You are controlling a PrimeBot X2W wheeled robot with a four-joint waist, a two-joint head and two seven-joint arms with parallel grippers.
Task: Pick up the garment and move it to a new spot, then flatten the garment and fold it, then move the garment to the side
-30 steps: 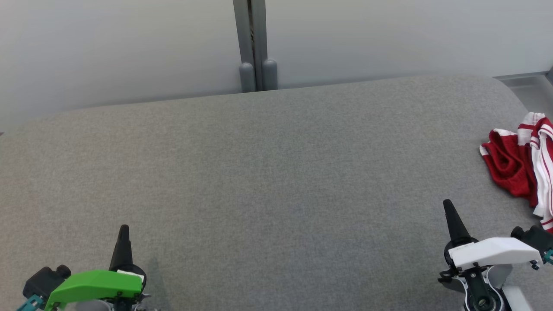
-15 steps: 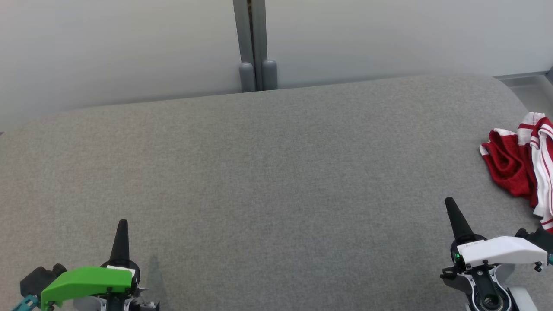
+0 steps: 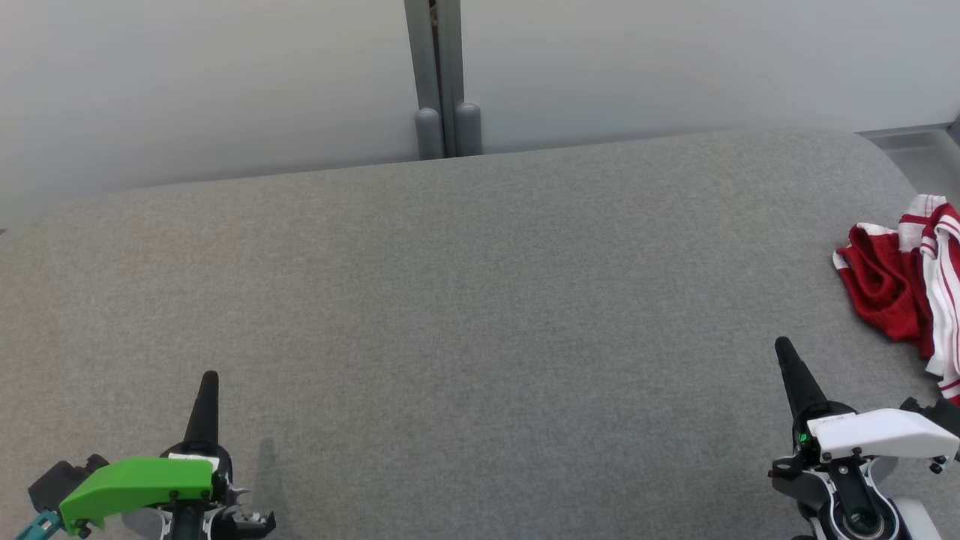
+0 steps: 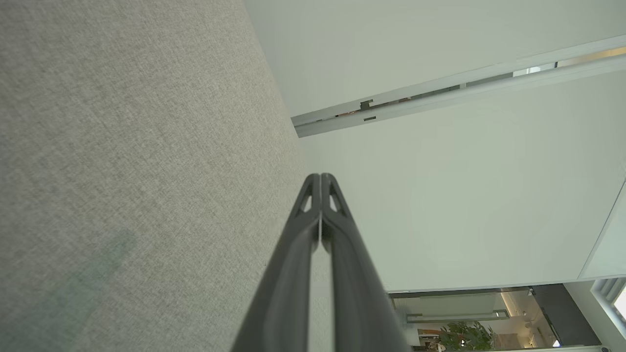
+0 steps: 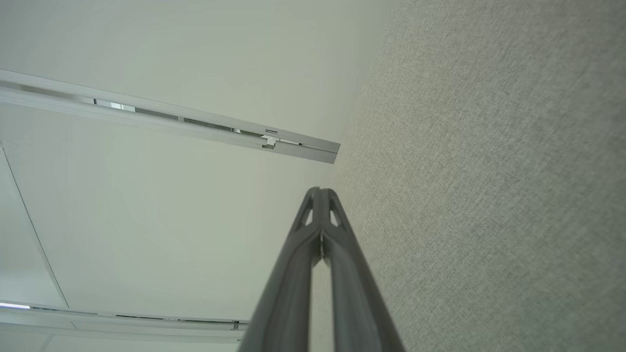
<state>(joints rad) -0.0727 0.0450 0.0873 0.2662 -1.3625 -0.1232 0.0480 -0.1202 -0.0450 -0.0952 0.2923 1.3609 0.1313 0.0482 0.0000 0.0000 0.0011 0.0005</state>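
Note:
The garment, red with white stripes, lies crumpled at the far right edge of the grey fabric surface in the head view, partly cut off by the frame. My right gripper is shut and empty, at the lower right, a short way left of and nearer than the garment. At the lower left my left gripper is shut and empty, far from the garment. Both wrist views show the fingers pressed together, left gripper and right gripper, beside the grey fabric.
A pale wall with a grey vertical post stands behind the surface's far edge. The grey surface rounds off at its back corners. A grey ledge shows at the far right behind the garment.
Both grippers' fingertips have crept slightly up the head view. The garment has not moved.

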